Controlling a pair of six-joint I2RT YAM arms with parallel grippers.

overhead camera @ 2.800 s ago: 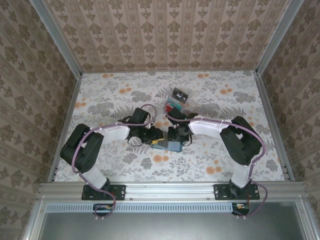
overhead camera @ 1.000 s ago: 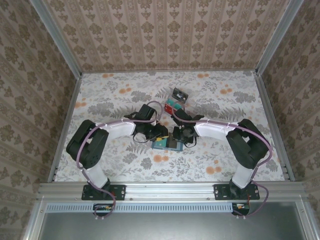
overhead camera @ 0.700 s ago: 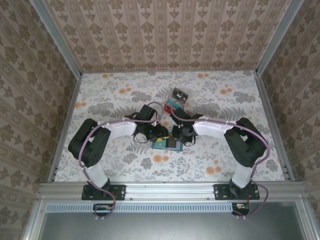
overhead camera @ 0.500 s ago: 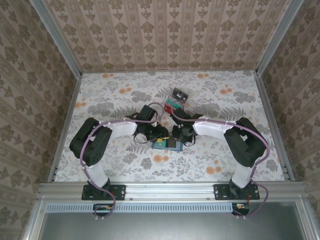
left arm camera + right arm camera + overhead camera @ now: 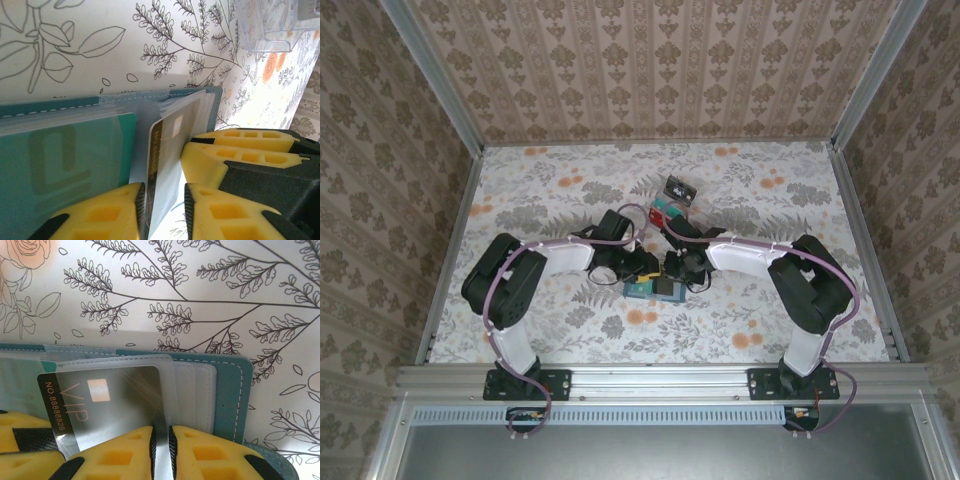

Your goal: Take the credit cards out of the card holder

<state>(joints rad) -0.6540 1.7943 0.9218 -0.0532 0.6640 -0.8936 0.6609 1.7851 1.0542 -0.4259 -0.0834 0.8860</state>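
The teal card holder (image 5: pixel 655 291) lies open on the flowered table between both grippers. In the right wrist view its teal edge (image 5: pixel 231 390) frames pale slotted lining, and a credit card (image 5: pixel 115 400) with a dark band reading VIP sits in a translucent pocket. My right gripper (image 5: pixel 161 450) is shut on the lining at that card's edge. In the left wrist view the same credit card (image 5: pixel 167 145) stands tilted out of the card holder (image 5: pixel 65 155), between the fingers of my left gripper (image 5: pixel 165 210). It touches one pad, with a gap to the other. The right gripper's fingers (image 5: pixel 240 150) are close beside.
A clear plastic box (image 5: pixel 672 208) with red and teal contents stands just behind the grippers; its corner (image 5: pixel 270 25) shows in the left wrist view. Metal rails and patterned walls bound the table on all sides.
The left arm has edged in toward the card holder and its jaws have narrowed around the card. The right gripper has stayed on the holder.
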